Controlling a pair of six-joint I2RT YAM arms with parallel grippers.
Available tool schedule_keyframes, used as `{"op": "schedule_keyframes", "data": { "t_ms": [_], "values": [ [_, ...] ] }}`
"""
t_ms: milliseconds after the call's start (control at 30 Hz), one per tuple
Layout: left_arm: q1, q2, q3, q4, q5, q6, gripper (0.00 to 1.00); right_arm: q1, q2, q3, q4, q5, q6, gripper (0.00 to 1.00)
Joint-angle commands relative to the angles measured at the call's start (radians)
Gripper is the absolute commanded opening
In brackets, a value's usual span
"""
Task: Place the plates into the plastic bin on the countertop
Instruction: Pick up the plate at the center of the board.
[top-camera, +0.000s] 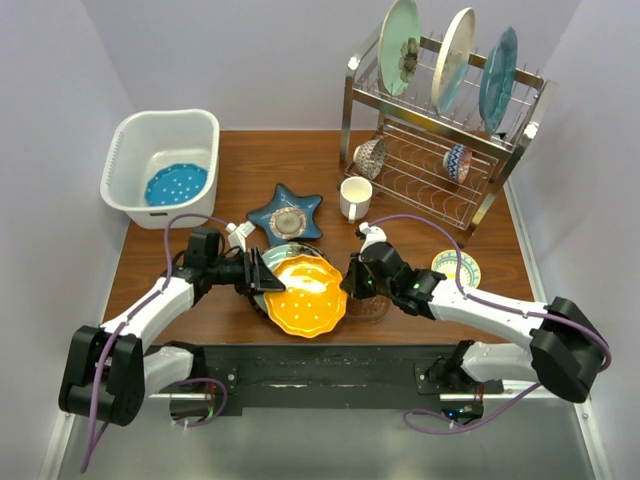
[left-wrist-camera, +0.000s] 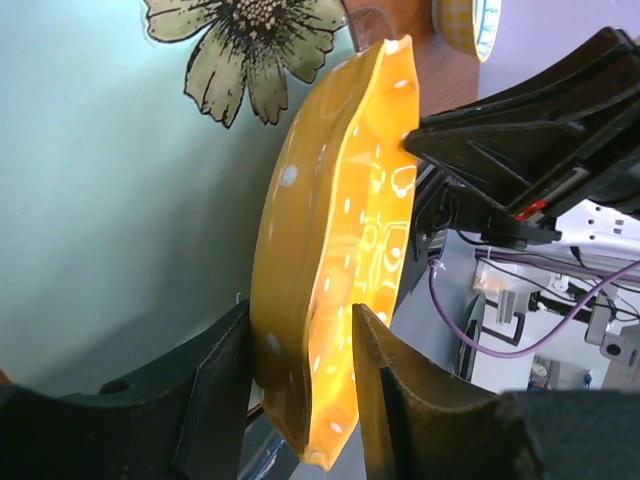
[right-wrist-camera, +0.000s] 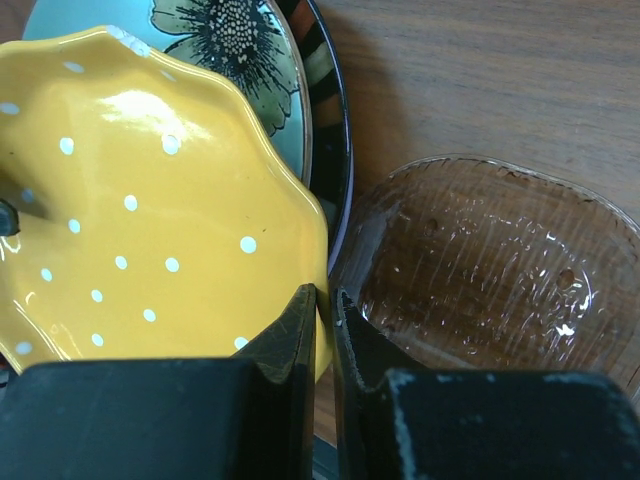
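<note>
An orange scalloped plate (top-camera: 305, 297) (left-wrist-camera: 340, 230) (right-wrist-camera: 130, 220) with white dots hangs tilted over a stack near the front of the countertop (top-camera: 300, 160). My left gripper (top-camera: 262, 280) (left-wrist-camera: 300, 315) straddles its left rim, a finger against each face. My right gripper (top-camera: 350, 278) (right-wrist-camera: 323, 295) is shut on the opposite rim. Beneath lie a pale green flower plate (left-wrist-camera: 100, 200) (right-wrist-camera: 255, 60) and a black-rimmed plate (right-wrist-camera: 335, 150). The white plastic bin (top-camera: 130, 150) at the back left holds a blue dotted plate (top-camera: 176, 184). A blue star-shaped dish (top-camera: 286, 214) lies behind the stack.
A clear glass bowl (right-wrist-camera: 490, 270) sits just right of the stack, under my right wrist. A white mug (top-camera: 355, 198) and a small yellow-patterned bowl (top-camera: 457, 267) stand nearby. The wire dish rack (top-camera: 440, 150) at the back right holds three upright plates and two bowls.
</note>
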Motion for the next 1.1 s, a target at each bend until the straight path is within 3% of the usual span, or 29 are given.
{"op": "schedule_keyframes", "data": {
  "t_ms": [0,133,333,633,833,1067],
  "values": [
    [-0.014,0.003,0.052,-0.048,0.038,0.057,0.38,0.003,-0.033,0.008,0.041,0.005,0.033,0.0],
    [-0.013,0.01,0.051,-0.049,0.035,0.064,0.29,0.003,-0.033,0.008,0.043,0.007,0.03,0.0],
    [-0.013,0.02,0.058,-0.048,0.04,0.074,0.0,0.003,-0.027,0.013,0.043,0.003,0.029,0.0],
    [-0.013,0.022,0.071,-0.051,0.029,0.07,0.0,0.003,-0.037,0.022,0.032,0.013,0.019,0.17],
    [-0.013,0.02,0.068,-0.04,0.021,0.062,0.0,0.005,-0.054,0.01,0.038,0.025,0.018,0.48],
    [-0.013,0.008,0.058,-0.006,0.027,0.039,0.0,0.003,-0.053,0.01,0.033,0.028,0.016,0.69]
  ]
}}
